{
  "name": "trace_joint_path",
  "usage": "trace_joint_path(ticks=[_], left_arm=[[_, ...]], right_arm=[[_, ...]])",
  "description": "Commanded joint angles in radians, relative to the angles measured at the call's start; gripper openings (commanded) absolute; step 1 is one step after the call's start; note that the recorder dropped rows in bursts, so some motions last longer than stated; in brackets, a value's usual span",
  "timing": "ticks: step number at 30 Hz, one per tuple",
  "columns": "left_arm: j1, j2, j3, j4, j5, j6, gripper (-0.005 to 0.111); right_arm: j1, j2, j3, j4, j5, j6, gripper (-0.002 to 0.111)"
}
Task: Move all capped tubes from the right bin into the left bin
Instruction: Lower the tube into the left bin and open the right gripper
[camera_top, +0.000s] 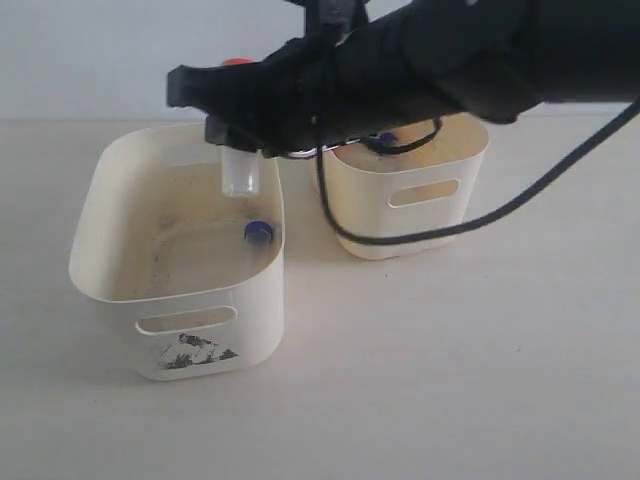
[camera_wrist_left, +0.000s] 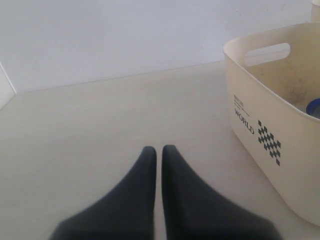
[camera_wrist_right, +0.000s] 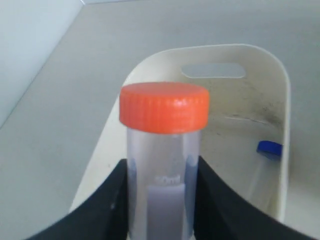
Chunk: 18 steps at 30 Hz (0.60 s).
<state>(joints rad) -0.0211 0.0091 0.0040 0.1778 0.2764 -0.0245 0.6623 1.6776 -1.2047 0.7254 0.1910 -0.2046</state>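
Observation:
My right gripper (camera_top: 238, 130) reaches across over the left bin (camera_top: 200, 350), the larger cream one with the torn black mark. It is shut on a clear capped tube (camera_top: 240, 172) with an orange-red cap (camera_wrist_right: 164, 107), held upright above the bin's far right part. The fingers (camera_wrist_right: 107, 200) press the tube's sides (camera_wrist_right: 162, 175). A blue-capped tube (camera_top: 258, 233) lies inside the left bin (camera_wrist_right: 282, 100) against its right wall. In the smaller right bin (camera_top: 420, 225) a blue cap (camera_top: 385, 139) peeks out under the arm. My left gripper (camera_wrist_left: 159, 148) is shut and empty over the table.
A black cable (camera_top: 480, 215) hangs from the right arm in front of the right bin. In the left wrist view a cream bin (camera_wrist_left: 270, 100) printed with "WORLD" and a checker pattern stands beside the gripper, a blue cap (camera_wrist_left: 315, 106) inside it. A pale wall rises behind the table.

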Motion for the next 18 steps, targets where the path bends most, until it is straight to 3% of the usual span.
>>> trace_joint_path(ticks=[1,6,8,13,14,16,17,18], left_arm=[[0.001,-0.002,-0.004,-0.001,-0.016,-0.012,0.004],[0.001,-0.002,-0.004,-0.001,-0.016,-0.012,0.004],[0.001,-0.002,-0.004,-0.001,-0.016,-0.012,0.004],[0.001,-0.002,-0.004,-0.001,-0.016,-0.012,0.004],[0.001,-0.002,-0.004,-0.001,-0.016,-0.012,0.004],[0.001,-0.002,-0.004,-0.001,-0.016,-0.012,0.004],[0.001,-0.002,-0.004,-0.001,-0.016,-0.012,0.004],[0.001,-0.002,-0.004,-0.001,-0.016,-0.012,0.004]], right_arm=[[0.083,0.072,0.004,0.006,-0.159,-0.014,0.0],[0.093,0.134,0.004,0.004,-0.167,-0.014,0.004],[0.093,0.148,0.004,0.004,-0.167,-0.014,0.018],[0.093,0.148,0.004,0.002,-0.173,-0.014,0.077],[0.093,0.148,0.004,0.002,-0.18,-0.014,0.08],[0.088,0.139,0.004,-0.001,-0.172,-0.014,0.075],[0.083,0.135,0.004,-0.003,-0.164,-0.014,0.071],[0.061,0.11,0.004,-0.014,-0.149,-0.026,0.056]])
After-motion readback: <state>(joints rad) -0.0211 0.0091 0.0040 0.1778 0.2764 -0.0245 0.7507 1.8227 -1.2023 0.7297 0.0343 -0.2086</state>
